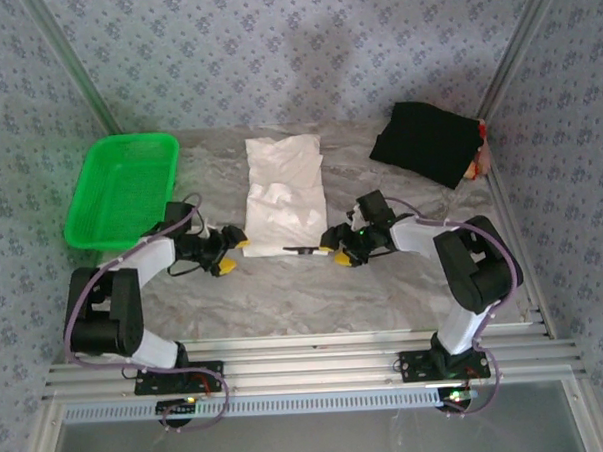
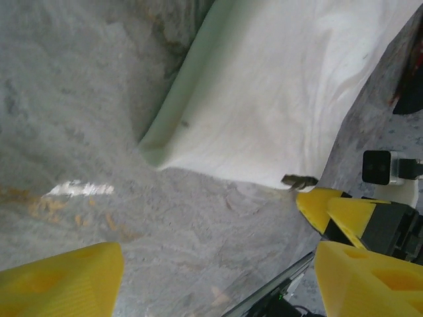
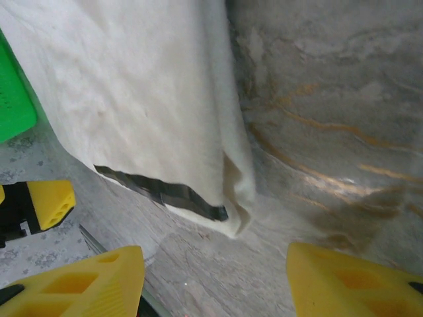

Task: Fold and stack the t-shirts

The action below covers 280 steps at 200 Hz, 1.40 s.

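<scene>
The left fingers [image 2: 59, 281] stand apart, holding nothing, over the tabletop [image 2: 79, 99] just beside the near left corner of the folded off-white shirt [image 1: 285, 192]. The right fingers [image 3: 357, 277] gape empty at its near right corner. The black shirt [image 1: 425, 141] lies far right, and a green basket [image 1: 120, 189] far left.

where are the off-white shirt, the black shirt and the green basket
off-white shirt [image 1: 285, 192], top external view, middle of the folded cloth
black shirt [image 1: 426, 140], top external view, centre of the cloth
green basket [image 1: 120, 189], top external view, bare floor inside it
</scene>
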Tool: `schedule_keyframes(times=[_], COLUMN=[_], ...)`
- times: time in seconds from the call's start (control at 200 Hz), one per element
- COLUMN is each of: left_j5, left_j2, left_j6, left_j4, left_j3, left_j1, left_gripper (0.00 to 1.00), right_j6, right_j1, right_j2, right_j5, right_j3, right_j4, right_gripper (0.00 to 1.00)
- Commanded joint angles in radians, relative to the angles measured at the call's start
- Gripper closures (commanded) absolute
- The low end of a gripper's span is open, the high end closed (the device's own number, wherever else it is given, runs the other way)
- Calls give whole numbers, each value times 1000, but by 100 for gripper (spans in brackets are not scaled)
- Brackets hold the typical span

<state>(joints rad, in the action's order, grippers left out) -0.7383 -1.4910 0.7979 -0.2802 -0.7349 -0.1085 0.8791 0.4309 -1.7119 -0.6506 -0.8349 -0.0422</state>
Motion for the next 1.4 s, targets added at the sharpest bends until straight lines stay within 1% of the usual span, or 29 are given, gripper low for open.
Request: schedule_keyframes(times=[0.0, 0.35, 0.44, 0.52, 0.615, 0.65, 0.7, 0.754, 0.779, 0.854, 0.889, 0.949, 1.009, 1.084, 1.179, 1.279, 1.394], left_j5=[-35, -21, -11, -3, -6, -4, 3, 11, 21, 45, 50, 60, 81, 104, 129, 150, 161], left_j2=[-32, -175, -206, -236, -278, -294, -309, -312, -305, -278, -266, -235, -196, -134, -43, 60, 148], left_j6=[31, 46, 56, 73, 71, 60, 49, 32, 13, -37, -57, -83, -109, -128, -120, -89, -49], left_j4=[104, 130, 147, 172, 181, 165, 145, 113, 84, 8, -21, -60, -99, -132, -152, -157, -155], left_j3=[-8, -59, -81, -98, -136, -156, -176, -193, -200, -217, -218, -210, -188, -140, -53, 45, 134], left_j1=[-7, -41, -58, -68, -85, -91, -94, -94, -94, -94, -94, -95, -95, -95, -95, -95, -103], left_gripper=[25, 29, 30, 33, 39, 43, 53, 68, 72, 80, 85, 93, 99, 100, 100, 100, 100], right_j6=[41, 60, 61, 65, 65, 66, 72, 75, 72, 66, 64, 66, 73, 73, 103, 146, 195], right_j1=[7, 23, 27, 31, 32, 32, 30, 28, 28, 29, 27, 26, 30, 39, 56, 94, 164], right_j2=[-20, -93, -112, -129, -145, -149, -153, -154, -153, -140, -133, -111, -81, -35, 34, 97, 151], right_j5=[1, 2, 2, 0, 2, 3, 4, 0, -1, -1, 1, 3, 6, 26, 52, 81, 117], right_j3=[-5, -68, -91, -108, -127, -131, -133, -136, -138, -136, -134, -126, -112, -90, -29, 46, 106], right_j4=[73, 74, 67, 67, 50, 51, 51, 44, 41, 21, 6, -11, -30, -81, -103, -101, -98], right_gripper=[40, 43, 46, 48, 53, 57, 64, 73, 77, 88, 93, 98, 99, 100, 100, 100, 100])
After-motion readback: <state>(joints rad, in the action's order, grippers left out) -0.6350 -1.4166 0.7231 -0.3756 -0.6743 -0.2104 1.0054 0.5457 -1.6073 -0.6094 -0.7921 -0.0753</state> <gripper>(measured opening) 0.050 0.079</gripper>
